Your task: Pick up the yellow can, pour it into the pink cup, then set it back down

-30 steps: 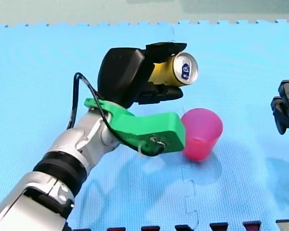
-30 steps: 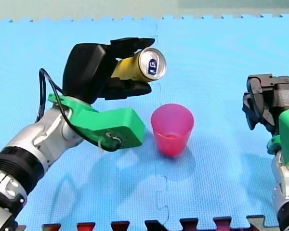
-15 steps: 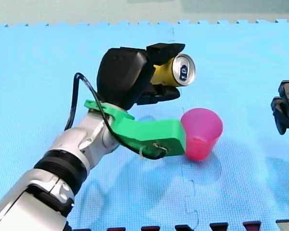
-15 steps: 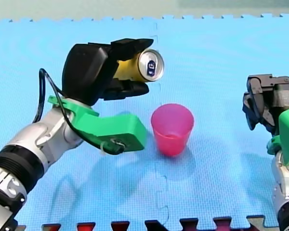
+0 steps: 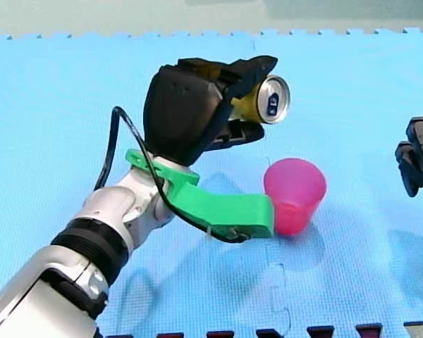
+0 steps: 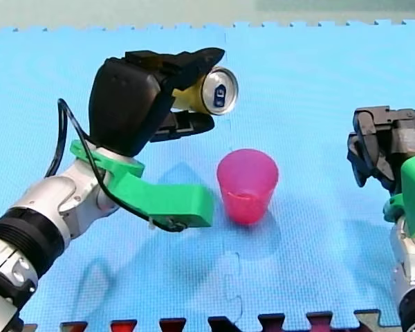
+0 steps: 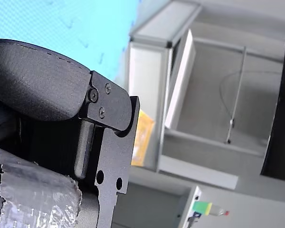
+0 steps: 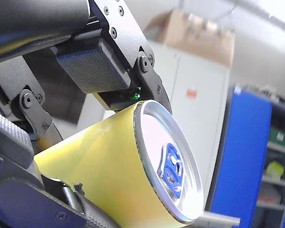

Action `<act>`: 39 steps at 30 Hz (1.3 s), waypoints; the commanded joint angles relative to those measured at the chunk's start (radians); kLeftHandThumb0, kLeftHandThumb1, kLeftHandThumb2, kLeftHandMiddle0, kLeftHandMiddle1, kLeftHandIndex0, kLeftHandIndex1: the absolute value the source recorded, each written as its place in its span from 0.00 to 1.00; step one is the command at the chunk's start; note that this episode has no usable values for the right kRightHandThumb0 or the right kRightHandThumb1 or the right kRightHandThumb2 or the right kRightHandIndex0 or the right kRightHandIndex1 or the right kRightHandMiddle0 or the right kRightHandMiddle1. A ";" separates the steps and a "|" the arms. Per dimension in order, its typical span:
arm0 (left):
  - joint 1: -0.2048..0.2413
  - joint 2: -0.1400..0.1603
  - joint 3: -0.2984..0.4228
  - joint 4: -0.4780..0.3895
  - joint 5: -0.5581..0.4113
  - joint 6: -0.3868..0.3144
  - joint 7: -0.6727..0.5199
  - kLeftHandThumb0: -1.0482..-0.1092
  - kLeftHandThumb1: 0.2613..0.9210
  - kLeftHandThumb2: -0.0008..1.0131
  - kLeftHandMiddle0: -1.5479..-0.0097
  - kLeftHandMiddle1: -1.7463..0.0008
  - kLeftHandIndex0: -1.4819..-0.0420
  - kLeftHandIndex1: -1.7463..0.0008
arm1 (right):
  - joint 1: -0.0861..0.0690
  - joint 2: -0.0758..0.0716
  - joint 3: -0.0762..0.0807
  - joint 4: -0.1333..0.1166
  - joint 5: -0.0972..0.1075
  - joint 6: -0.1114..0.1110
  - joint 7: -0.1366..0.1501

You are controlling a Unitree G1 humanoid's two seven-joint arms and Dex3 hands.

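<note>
A blue foam mat [image 6: 318, 62] with jigsaw-toothed edges covers the work surface, and a seam between its tiles runs toward the near edge.

The left robot hand [image 6: 135, 104] is raised above the mat, up and to the left of the pink cup [image 6: 247, 185]. Its black fingers [image 6: 187, 62] are closed around the yellow can [image 6: 211, 91], two over the top of the can and one under it. The can lies tipped on its side, well clear of the mat. Its silver lid with the blue tab faces toward the cup's side, and that end hangs above and slightly left of the cup's rim without touching it. In the second wrist view the same can [image 8: 109, 171] sits clamped between ribbed finger pads [image 8: 92, 66].

A green bracket [image 6: 167, 200] at the left wrist reaches just beside the cup's left wall, and a black cable [image 6: 59, 138] loops from it along the forearm.

The cup stands upright on the mat, mouth open upward.

The right robot hand [image 6: 384, 153] is well to the right of the cup and holds nothing; whether it is open or closed cannot be told.
</note>
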 commanded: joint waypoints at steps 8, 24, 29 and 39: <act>-0.022 0.011 -0.030 0.007 0.020 0.006 0.058 0.77 0.79 0.01 0.13 1.00 0.17 1.00 | -0.007 -0.008 -0.004 0.006 0.003 -0.007 0.009; -0.041 0.007 -0.090 0.034 0.072 0.060 0.125 0.79 0.81 0.00 0.12 0.99 0.15 0.99 | -0.007 -0.014 -0.003 0.015 0.002 -0.020 0.020; -0.043 0.003 -0.105 0.050 0.081 0.084 0.136 0.79 0.81 0.00 0.12 0.99 0.15 0.99 | -0.005 -0.016 0.001 0.018 -0.010 -0.029 0.005; -0.043 -0.002 -0.100 0.073 0.059 0.082 0.137 0.80 0.81 0.00 0.12 1.00 0.16 1.00 | -0.003 -0.019 0.003 0.021 -0.015 -0.035 -0.003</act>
